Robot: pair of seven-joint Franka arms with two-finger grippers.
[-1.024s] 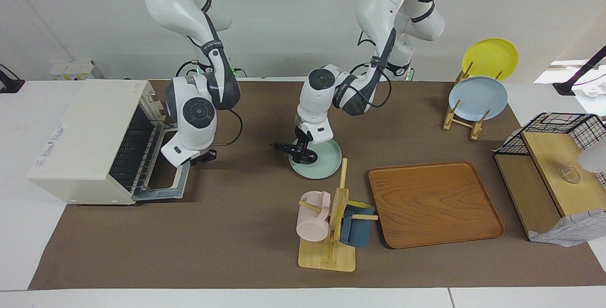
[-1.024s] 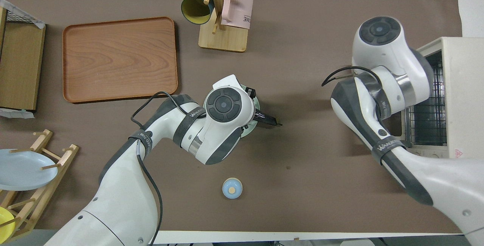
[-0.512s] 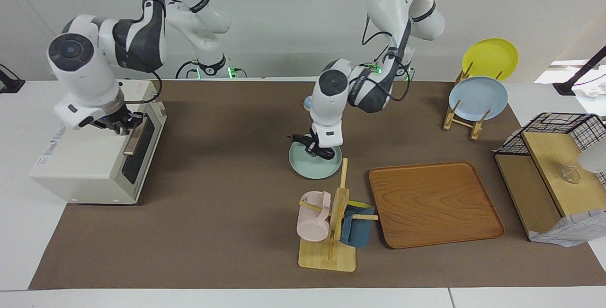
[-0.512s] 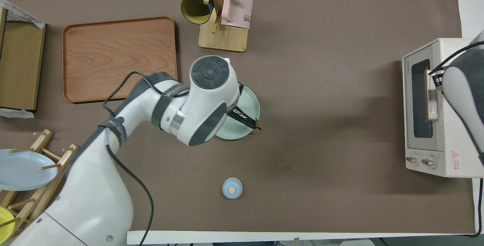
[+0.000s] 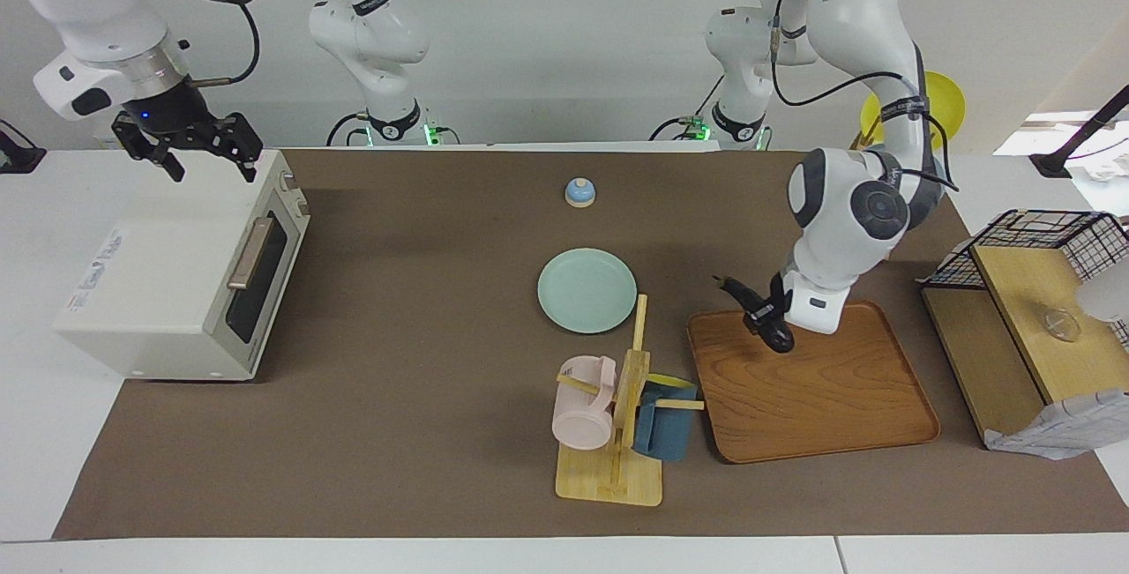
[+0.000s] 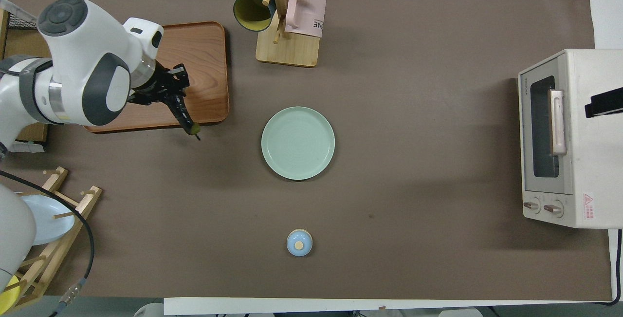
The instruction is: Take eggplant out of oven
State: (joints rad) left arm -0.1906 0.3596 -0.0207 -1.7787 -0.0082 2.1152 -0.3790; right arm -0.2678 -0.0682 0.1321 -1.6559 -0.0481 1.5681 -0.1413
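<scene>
The cream-white oven (image 5: pixel 168 283) stands at the right arm's end of the table with its dark glass door shut; it also shows in the overhead view (image 6: pixel 584 137). My left gripper (image 5: pixel 766 316) is shut on the dark glossy eggplant (image 5: pixel 778 338) and holds it tilted just above the wooden tray (image 5: pixel 820 406). In the overhead view the eggplant (image 6: pixel 184 116) hangs from the left gripper (image 6: pixel 168 94) over the tray's edge (image 6: pixel 214 64). My right gripper (image 5: pixel 205 155) is open and empty, raised over the oven's top.
A green plate (image 5: pixel 586 290) lies mid-table. A mug tree (image 5: pixel 617 433) with a pink and a blue mug stands beside the tray. A small blue bell (image 5: pixel 579 192) sits nearer the robots. A plate rack (image 5: pixel 886 186) and a wire-basket shelf (image 5: pixel 1032 309) stand at the left arm's end.
The left gripper carried the eggplant from over the green plate to over the wooden tray. The oven door went from open to shut, and the right gripper rose off its handle.
</scene>
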